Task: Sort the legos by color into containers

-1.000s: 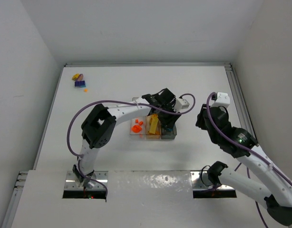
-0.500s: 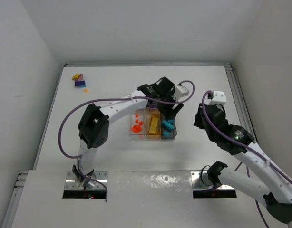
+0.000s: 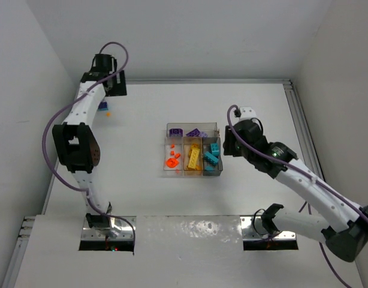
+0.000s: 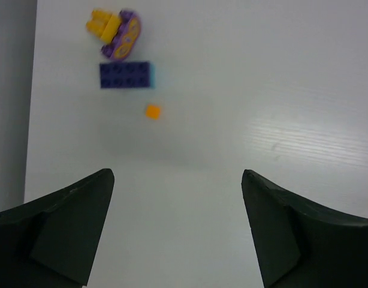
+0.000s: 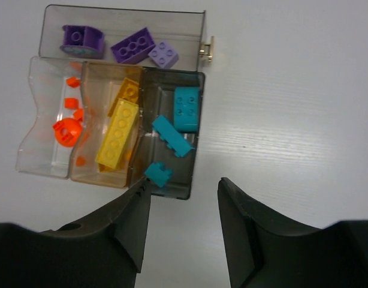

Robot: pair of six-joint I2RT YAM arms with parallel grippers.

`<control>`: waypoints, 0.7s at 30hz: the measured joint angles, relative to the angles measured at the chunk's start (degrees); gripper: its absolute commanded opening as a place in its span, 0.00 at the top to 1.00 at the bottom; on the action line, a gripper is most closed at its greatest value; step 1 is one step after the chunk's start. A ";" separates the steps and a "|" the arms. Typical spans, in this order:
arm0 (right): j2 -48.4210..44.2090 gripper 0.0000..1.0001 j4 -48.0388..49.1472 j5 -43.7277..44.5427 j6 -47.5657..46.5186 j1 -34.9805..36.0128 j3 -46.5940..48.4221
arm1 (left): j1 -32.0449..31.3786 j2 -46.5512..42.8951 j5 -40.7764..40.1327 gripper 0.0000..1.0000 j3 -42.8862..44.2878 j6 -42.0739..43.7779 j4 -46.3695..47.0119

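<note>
1. Top external: finds the left gripper out at 10 o'clock of the table, near the loose legos; cannot tell its opening from up here. Puts the tray at centre, with the right gripper close at its 3 o'clock. Risks shoving the tray and spilling sorted pieces on any drift toward 9 o'clock once lowered.
2. Left wrist: shows the left gripper spread wide, empty, off the surface. Places the purple brick at 11 o'clock, the yellow-and-purple piece just beyond it, the orange stud nearer and apart. Warns of a crowded pick: could catch two pieces at once, or flick the stud away on closing. Expects the tiny stud to slip from the pads. Flags the two-coloured piece as a wrong-bin hazard if dropped whole.
3. Right wrist: shows the right gripper parted, holding nothing, over the 5 o'clock corner of the tray. Sees purple in the long bin at 12 o'clock; orange, yellow and teal bricks in the three bins below. Could clip the thin wall on descending.
</note>
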 measured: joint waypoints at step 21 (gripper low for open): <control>13.86 0.55 8.15 -12.22 1.29 0.00 7.91 | 15.87 15.47 15.96 0.42 5.33 10.86 -5.22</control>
